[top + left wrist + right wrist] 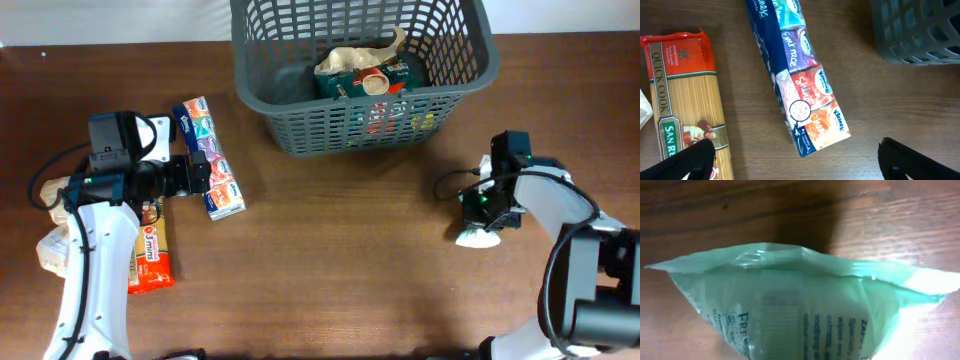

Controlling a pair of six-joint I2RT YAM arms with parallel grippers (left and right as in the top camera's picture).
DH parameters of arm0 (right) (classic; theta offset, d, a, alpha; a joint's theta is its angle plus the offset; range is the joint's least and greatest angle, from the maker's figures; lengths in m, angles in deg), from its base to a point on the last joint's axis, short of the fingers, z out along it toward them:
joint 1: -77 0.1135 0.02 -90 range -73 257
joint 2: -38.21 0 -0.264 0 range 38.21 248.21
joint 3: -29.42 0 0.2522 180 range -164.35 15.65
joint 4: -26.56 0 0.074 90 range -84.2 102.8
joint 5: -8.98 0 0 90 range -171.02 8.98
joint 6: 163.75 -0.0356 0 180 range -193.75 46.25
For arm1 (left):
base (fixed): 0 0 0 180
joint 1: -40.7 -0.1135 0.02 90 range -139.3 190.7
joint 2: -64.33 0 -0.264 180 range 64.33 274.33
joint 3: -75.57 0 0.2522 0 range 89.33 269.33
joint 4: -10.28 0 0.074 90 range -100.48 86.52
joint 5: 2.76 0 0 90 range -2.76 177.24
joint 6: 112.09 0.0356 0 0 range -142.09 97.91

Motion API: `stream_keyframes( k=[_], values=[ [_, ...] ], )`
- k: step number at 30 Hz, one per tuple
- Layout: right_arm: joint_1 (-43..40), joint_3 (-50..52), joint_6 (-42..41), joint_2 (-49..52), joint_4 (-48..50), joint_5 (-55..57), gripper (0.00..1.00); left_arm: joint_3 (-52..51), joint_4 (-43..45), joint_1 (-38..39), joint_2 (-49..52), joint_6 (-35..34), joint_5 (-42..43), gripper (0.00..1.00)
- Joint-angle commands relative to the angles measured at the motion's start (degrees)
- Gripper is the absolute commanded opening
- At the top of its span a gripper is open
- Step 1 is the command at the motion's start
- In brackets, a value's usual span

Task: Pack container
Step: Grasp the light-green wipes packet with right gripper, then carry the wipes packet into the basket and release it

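Container point(330, 128), a dark grey slatted basket, stands far centre on the wooden table point(350, 260). A few packets point(365, 72) already lie inside.

Left gripper point(796, 154): fingers point(690, 160) spread wide, released, gripping nothing. The tissue multipack point(807, 85) lies slanted just ahead of them, left of the basket. The spaghetti pack point(685, 100) is just beside it, further left.

Right gripper point(486, 208) is down on a pale green wipes pouch point(790, 310) at right. It is clenched on the pouch.

Judgement: the left arm is lining up a pick of the multipack. Square the wrist so the jaws cross the pack's narrow width. Centre along its length against sagging and stay clear of the spaghetti, then close.
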Motion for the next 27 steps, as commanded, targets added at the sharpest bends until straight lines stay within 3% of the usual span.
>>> stream_keyframes(
  k=[1,7,15,27],
  values=[
    [0.3,-6.3,-0.3,-7.6,-1.9,-1.5,0.04,1.2,0.1,-0.4,0.3,0.9,-0.4,0.99],
    [0.3,-20.5,-0.3,-17.6,-6.1,-1.4,0.04,1.2,0.1,-0.4,0.3,0.9,-0.4,0.99],
    [0.4,-38.3,2.4,-20.7,-7.6,-4.2,0.03,1.2,0.1,-0.4,0.3,0.9,-0.4,0.99],
    [3.6,-40.8,11.0,-16.2,18.1,-18.7,0.03,1.2,0.1,-0.4,0.3,0.9,-0.3,0.99]
  ],
)
